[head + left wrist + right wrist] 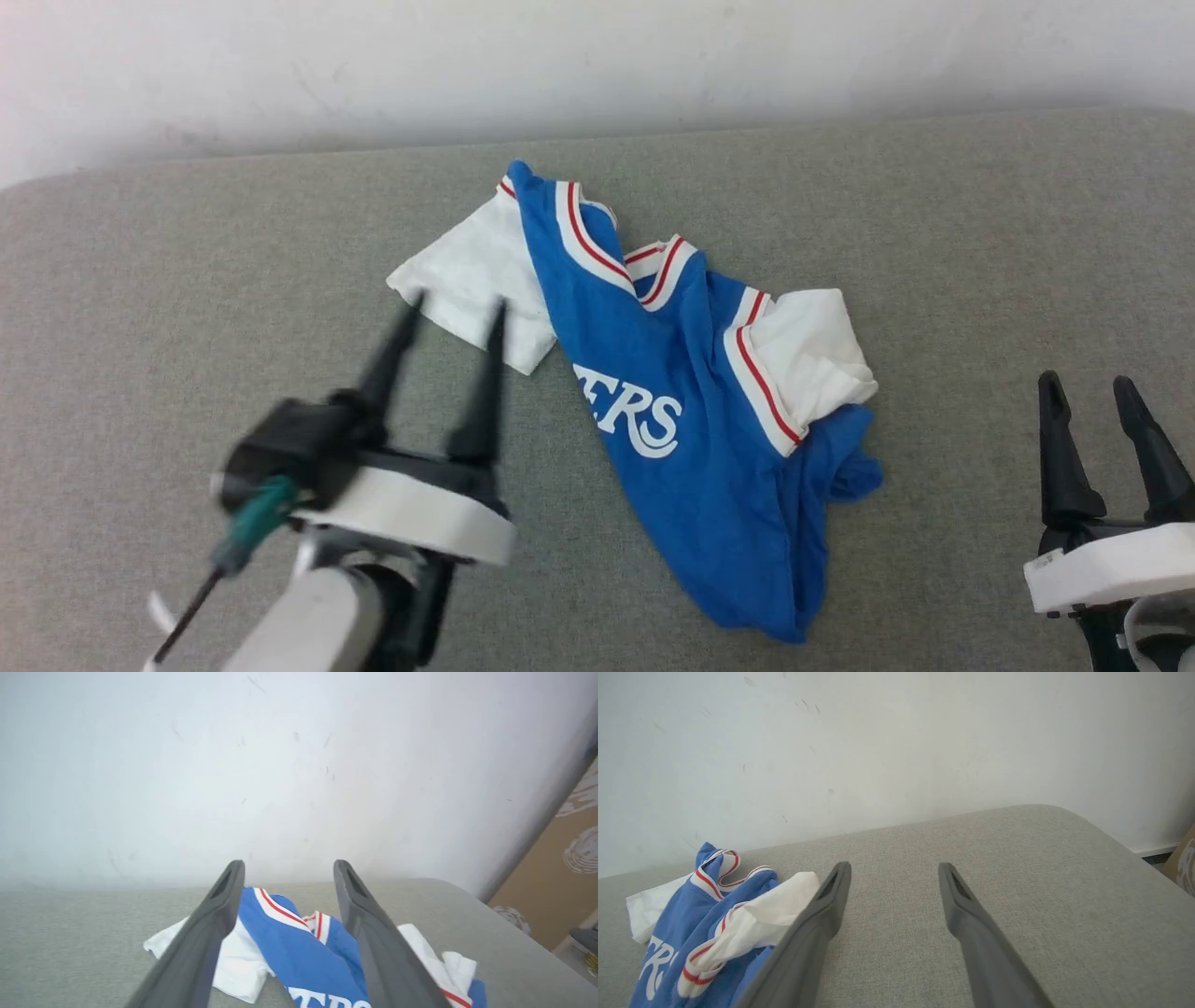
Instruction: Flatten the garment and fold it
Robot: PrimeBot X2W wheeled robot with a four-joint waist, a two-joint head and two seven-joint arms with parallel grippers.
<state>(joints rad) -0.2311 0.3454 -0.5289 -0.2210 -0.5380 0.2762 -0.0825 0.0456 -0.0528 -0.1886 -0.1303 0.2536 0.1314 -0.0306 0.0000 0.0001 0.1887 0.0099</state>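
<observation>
grey padded top point(140, 308) under a white wall point(597, 56), shirt point(695, 467) crumpled at its middle. flattening starts, i judge, with the left white sleeve point(467, 271): pinch its edge low, draw it outward. my left gripper point(457, 303) hangs over that sleeve, fingers moderately parted, empty; whether they touch, i cannot tell. right gripper point(1088, 381), open too, holds nothing, well apart.
</observation>
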